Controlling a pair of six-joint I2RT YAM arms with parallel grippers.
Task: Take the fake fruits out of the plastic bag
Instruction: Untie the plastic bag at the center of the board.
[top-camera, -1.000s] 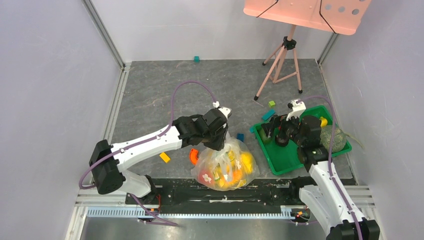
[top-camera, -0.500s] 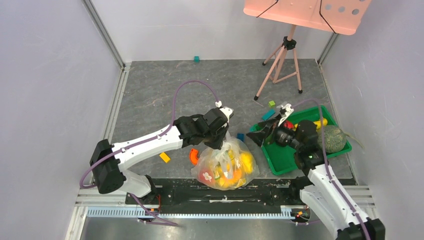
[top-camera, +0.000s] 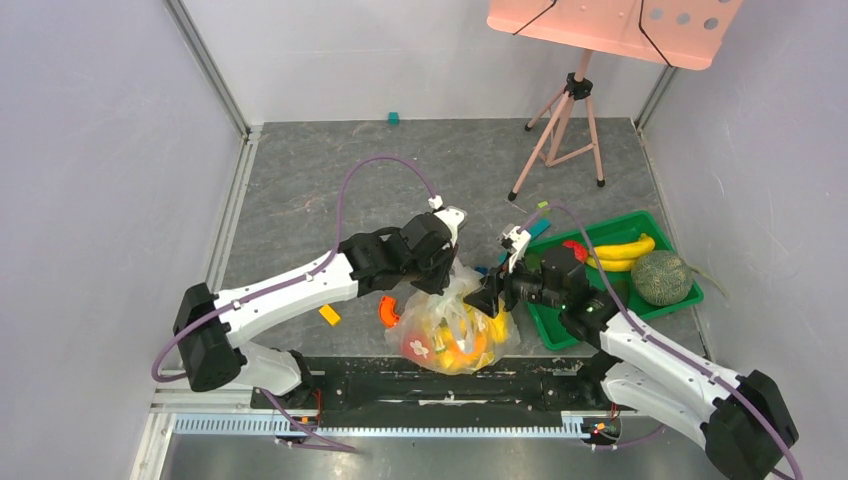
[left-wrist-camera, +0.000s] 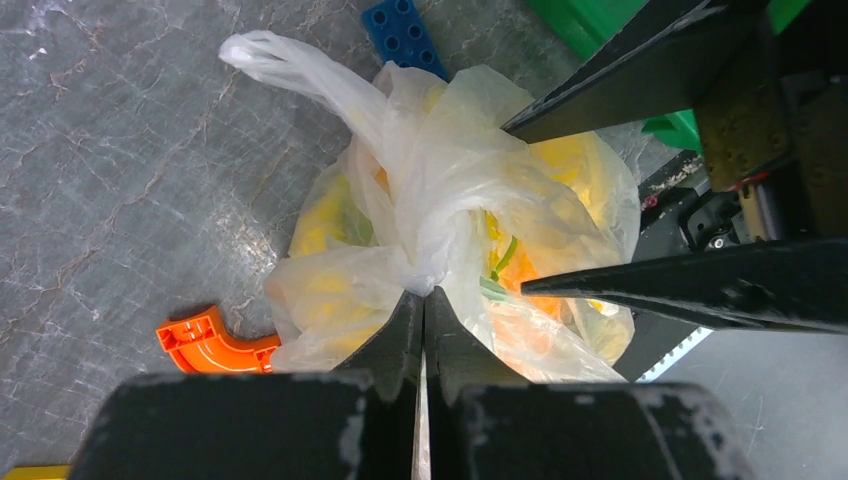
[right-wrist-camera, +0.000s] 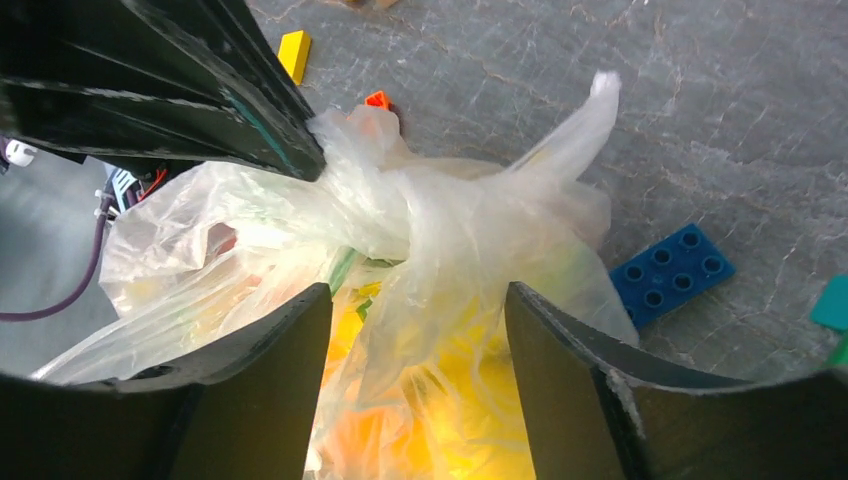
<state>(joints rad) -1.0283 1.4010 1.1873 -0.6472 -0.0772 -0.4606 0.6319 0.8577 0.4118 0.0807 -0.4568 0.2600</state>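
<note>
**Plastic bag (top-camera: 455, 330) pinched at its knot, second gripper open around its neck**

Seen from above, the clear, flower-printed bag sits at the near edge of the table between the two arms. It bulges with the fake fruits (top-camera: 462, 348), yellow and orange shapes all inside the film. Its top is twisted into a tight knot, with one handle loop sticking out.

The left gripper (left-wrist-camera: 422, 300) is clenched on the film right at that knot. The right gripper (right-wrist-camera: 415, 300) is spread wide, one finger on either side of the bag's neck just below the knot, and it grips nothing. Whether its fingers touch the film cannot be told.

The step in hand looks like opening the bag. To do it well, the right fingers should probably close on loose film or the free loop, just beside the left pinch, and not on a fruit underneath. A slow, steady pull apart would suit best, since film this thin could tear or spill its load.

Just left of the bag lie an orange curved piece (top-camera: 387, 312) and a yellow block (top-camera: 329, 316). A blue block (right-wrist-camera: 670, 275) lies just beyond it. Further right, a green tray (top-camera: 560, 315) holds bananas (top-camera: 620, 255). A pink stand (top-camera: 565, 130) is at the far side.
</note>
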